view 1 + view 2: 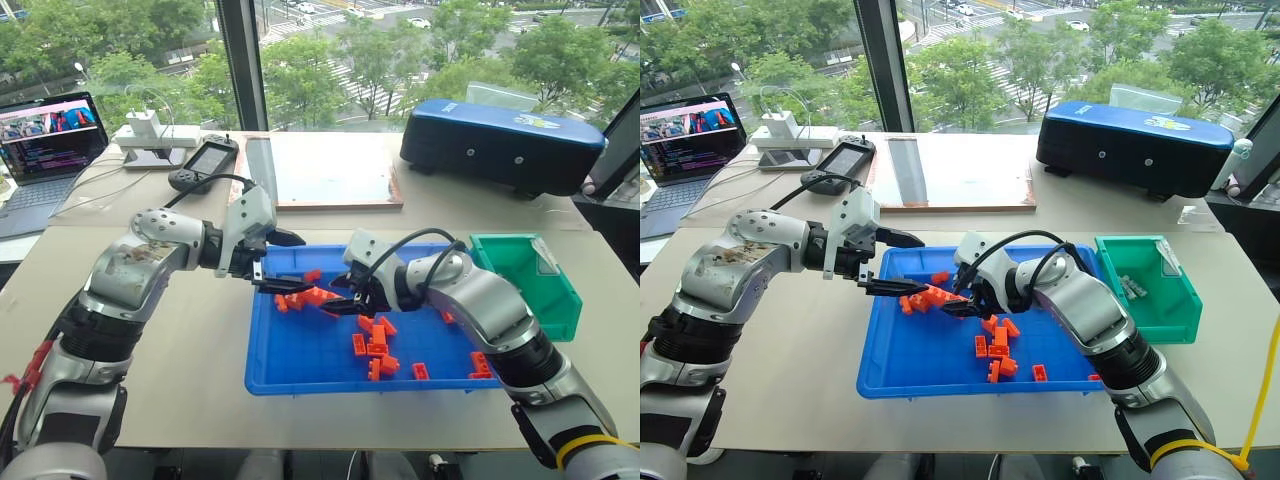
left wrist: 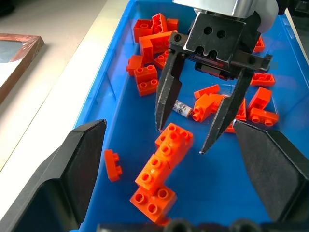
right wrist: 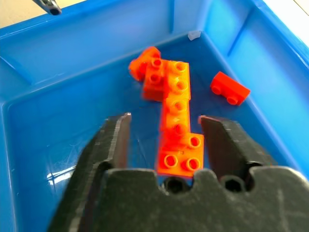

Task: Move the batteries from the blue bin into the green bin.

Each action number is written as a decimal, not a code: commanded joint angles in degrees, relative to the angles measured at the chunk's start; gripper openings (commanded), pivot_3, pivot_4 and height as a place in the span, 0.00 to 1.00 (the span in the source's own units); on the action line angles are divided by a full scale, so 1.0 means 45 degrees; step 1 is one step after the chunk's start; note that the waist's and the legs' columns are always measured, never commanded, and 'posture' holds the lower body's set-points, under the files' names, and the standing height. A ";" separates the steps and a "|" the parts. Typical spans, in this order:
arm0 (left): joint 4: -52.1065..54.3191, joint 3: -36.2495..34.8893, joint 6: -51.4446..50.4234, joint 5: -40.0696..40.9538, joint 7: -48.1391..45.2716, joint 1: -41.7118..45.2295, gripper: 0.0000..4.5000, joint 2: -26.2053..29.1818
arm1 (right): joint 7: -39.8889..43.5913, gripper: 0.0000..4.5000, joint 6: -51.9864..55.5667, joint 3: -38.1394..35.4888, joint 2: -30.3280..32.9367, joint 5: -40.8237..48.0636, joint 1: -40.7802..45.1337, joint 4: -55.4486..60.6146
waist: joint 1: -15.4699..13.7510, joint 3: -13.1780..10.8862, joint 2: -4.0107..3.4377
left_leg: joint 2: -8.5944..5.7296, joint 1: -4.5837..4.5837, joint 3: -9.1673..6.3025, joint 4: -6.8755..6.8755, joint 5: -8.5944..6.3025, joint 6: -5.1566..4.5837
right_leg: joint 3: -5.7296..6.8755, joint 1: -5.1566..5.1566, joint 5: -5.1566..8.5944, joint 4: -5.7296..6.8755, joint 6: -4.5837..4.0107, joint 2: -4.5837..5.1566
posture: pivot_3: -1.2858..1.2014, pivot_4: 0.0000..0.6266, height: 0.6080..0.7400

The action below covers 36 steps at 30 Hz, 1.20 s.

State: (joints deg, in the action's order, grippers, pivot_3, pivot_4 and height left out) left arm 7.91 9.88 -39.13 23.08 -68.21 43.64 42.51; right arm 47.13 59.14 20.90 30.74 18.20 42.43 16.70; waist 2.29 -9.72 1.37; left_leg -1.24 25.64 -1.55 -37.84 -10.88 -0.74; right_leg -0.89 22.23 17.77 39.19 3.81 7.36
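The blue bin [image 1: 262, 384] holds scattered orange bricks [image 1: 376, 349]. One small silver battery [image 2: 182, 108] lies on the bin floor among the bricks, just behind my right gripper's fingers [image 2: 166, 99]. My right gripper [image 3: 164, 118] is open low over the bin. Its jaws straddle a stack of joined orange bricks [image 3: 177, 126] without touching it. My left gripper [image 1: 284, 262] hovers open over the bin's left end, pointing at the right gripper [image 1: 340, 301]. The green bin [image 1: 1164, 322] stands to the right of the blue one, with small grey batteries [image 1: 1129, 286] inside.
A dark navy hard case [image 1: 500, 142] sits behind the bins. A wood-framed board [image 1: 330, 172], a handheld controller [image 1: 204, 160], a white power adapter [image 1: 150, 130] and a laptop [image 1: 45, 150] line the back and left of the beige table [image 1: 180, 340].
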 commanded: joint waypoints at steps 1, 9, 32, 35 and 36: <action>0.0226 -0.0290 0.0027 0.0239 -0.0024 0.0074 1.00 0.0002 | 0.0128 0.99 0.0353 -0.1360 0.0579 0.0555 0.0304 0.0702 | -0.0010 0.0000 0.0000 | 0.0000 0.0000 0.0000 0.0001 0.0000 0.0000 | 0.0000 0.0000 0.0000 0.0000 0.0000 0.0000 | 0.52 0.24 0.94; -0.0194 -0.0014 0.0384 0.0131 -0.0189 0.0358 1.00 -0.0310 | -0.0670 0.99 -0.0990 -0.1708 0.1818 -0.0619 -0.0392 -0.0731 | -0.0032 0.0000 0.0000 | 0.0000 -0.0001 0.0005 0.0001 -0.0001 -0.0001 | 0.0000 -0.0003 0.0000 -0.0014 0.0000 0.0000 | 0.52 0.24 0.94; -0.0339 -0.0159 0.0457 -0.0011 0.0082 0.0474 1.00 -0.0598 | -0.0386 0.99 -0.0714 -0.0500 0.1385 -0.1071 -0.1560 -0.0421 | 0.0003 0.0000 0.0001 | 0.0003 -0.0001 0.0004 0.0008 -0.0001 -0.0001 | -0.0003 -0.0001 0.0000 -0.0021 0.0000 -0.0003 | 0.52 0.24 0.94; -0.0462 -0.0067 0.0602 -0.0156 0.0027 0.0483 1.00 -0.0557 | -0.0353 0.99 -0.0735 -0.0408 0.1309 -0.1093 -0.1705 -0.0481 | 0.0023 0.0000 0.0001 | 0.0004 -0.0001 0.0005 0.0009 -0.0001 -0.0001 | -0.0004 0.0001 0.0000 -0.0021 0.0000 -0.0004 | 0.52 0.24 0.94; -0.0470 -0.0065 0.0610 -0.0170 0.0017 0.0493 1.00 -0.0555 | -0.0350 0.99 -0.0756 -0.0387 0.1296 -0.1117 -0.1738 -0.0501 | 0.0027 0.0000 0.0001 | 0.0004 -0.0002 0.0004 0.0009 -0.0001 -0.0001 | -0.0003 0.0001 0.0000 -0.0021 0.0000 -0.0004 | 0.52 0.24 0.94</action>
State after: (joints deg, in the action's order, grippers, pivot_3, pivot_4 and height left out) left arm 5.41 10.15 -37.51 22.43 -68.00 44.54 39.54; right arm 45.51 55.53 19.56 36.70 12.71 34.66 13.66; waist 2.41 -9.72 1.37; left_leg -1.22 25.63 -1.53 -37.80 -10.88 -0.74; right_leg -0.90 22.23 17.78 39.09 3.81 7.34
